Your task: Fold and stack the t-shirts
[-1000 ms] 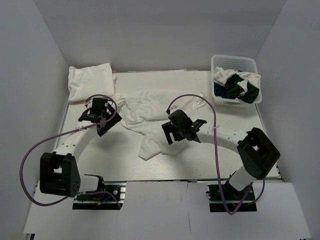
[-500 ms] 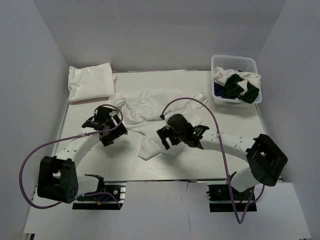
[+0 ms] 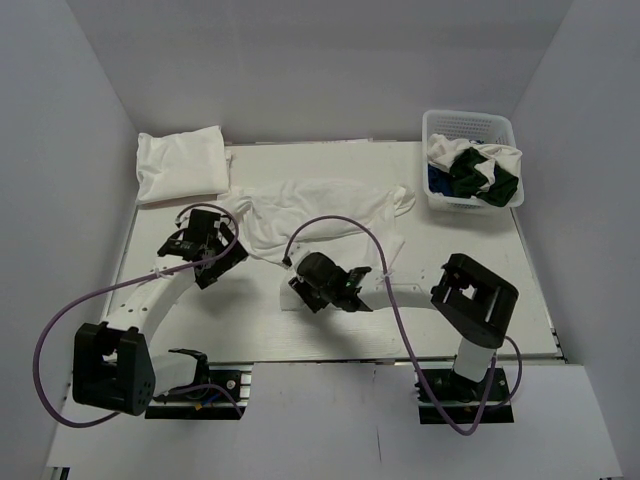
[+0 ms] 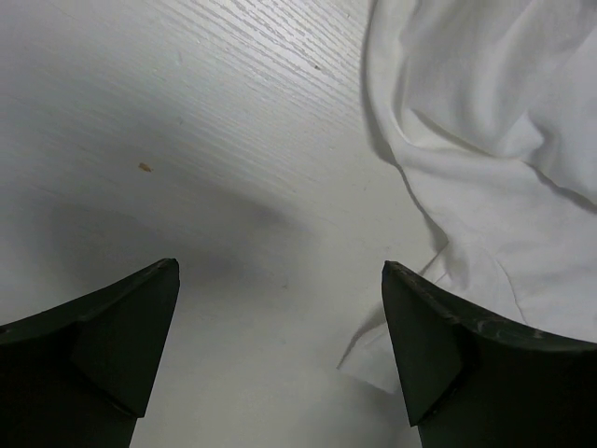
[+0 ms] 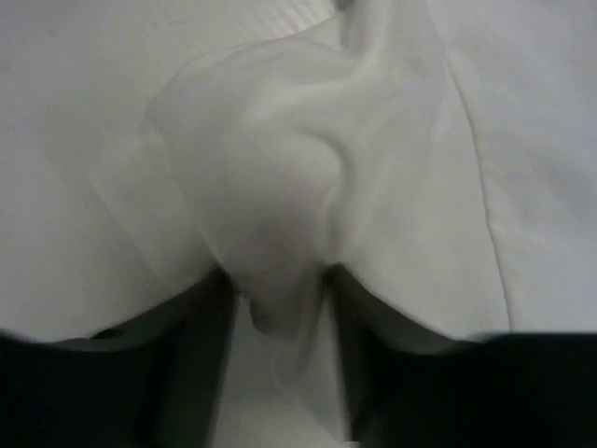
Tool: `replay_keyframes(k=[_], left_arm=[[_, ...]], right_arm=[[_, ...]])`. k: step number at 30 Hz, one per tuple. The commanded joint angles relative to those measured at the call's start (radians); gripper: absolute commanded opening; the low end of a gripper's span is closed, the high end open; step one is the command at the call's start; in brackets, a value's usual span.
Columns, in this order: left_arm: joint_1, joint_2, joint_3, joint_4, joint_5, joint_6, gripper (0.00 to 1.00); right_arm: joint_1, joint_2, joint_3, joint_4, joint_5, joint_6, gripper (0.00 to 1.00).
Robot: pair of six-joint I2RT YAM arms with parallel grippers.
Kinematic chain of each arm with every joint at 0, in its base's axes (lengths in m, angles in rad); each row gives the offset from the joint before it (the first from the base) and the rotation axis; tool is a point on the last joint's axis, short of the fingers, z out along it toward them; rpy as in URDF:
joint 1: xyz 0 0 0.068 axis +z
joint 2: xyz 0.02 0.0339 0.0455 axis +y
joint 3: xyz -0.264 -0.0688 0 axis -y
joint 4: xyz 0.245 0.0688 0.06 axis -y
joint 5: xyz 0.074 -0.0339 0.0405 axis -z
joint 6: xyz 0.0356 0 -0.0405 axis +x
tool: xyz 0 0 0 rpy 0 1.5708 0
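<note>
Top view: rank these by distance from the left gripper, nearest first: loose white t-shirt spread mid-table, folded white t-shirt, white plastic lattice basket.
From the left gripper:
1. loose white t-shirt: just to its right, with the cloth edge beside the gripper.
2. folded white t-shirt: far-left corner, beyond the gripper.
3. white plastic lattice basket: far-right corner, across the table.

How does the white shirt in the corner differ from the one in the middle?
The corner shirt is folded into a compact block; the middle shirt lies spread out and wrinkled. The corner shirt takes up far less room than the middle shirt. Both are white.
</note>
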Motion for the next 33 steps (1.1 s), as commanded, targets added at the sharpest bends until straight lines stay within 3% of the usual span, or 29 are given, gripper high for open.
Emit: replay_keyframes(k=[1,2,3,4,9,14,18,25,30,33], left_arm=[[0.005,-0.016,0.040,0.020,-0.037,-0.018,0.99],[0.005,-0.016,0.049,0.020,-0.037,-0.018,0.99],[0.005,0.007,0.058,0.020,-0.051,-0.018,0.99],[0.005,0.016,0.058,0.020,-0.069,-0.029,0.99],[0.005,0.057,0.090,0.009,-0.091,-0.038,0.99],[0.005,0.096,0.090,0.009,-0.100,-0.058,0.99],[0.005,0.151,0.099,0.019,-0.091,-0.058,0.99],[0.005,0.205,0.077,0.019,-0.123,-0.081,0.99],[0.005,0.307,0.076,0.037,-0.190,-0.113,0.99],[0.005,0.384,0.135,-0.004,-0.302,-0.171,0.99]], right_arm=[[-0.011,0.018,-0.009,0.002,0.152,0.085,0.40],[-0.013,0.002,-0.022,-0.002,0.215,0.100,0.29],[-0.017,-0.011,-0.033,-0.048,0.249,0.115,0.09],[-0.022,-0.043,-0.071,-0.067,0.337,0.165,0.00],[-0.105,-0.288,-0.168,-0.222,0.496,0.288,0.00],[-0.232,-0.513,-0.224,-0.334,0.674,0.526,0.00],[-0.348,-0.490,-0.215,-0.387,0.642,0.538,0.00],[-0.398,-0.350,-0.161,-0.351,0.493,0.488,0.00],[-0.416,-0.370,-0.175,-0.314,0.473,0.449,0.00],[-0.428,-0.400,-0.195,-0.296,0.470,0.451,0.00]])
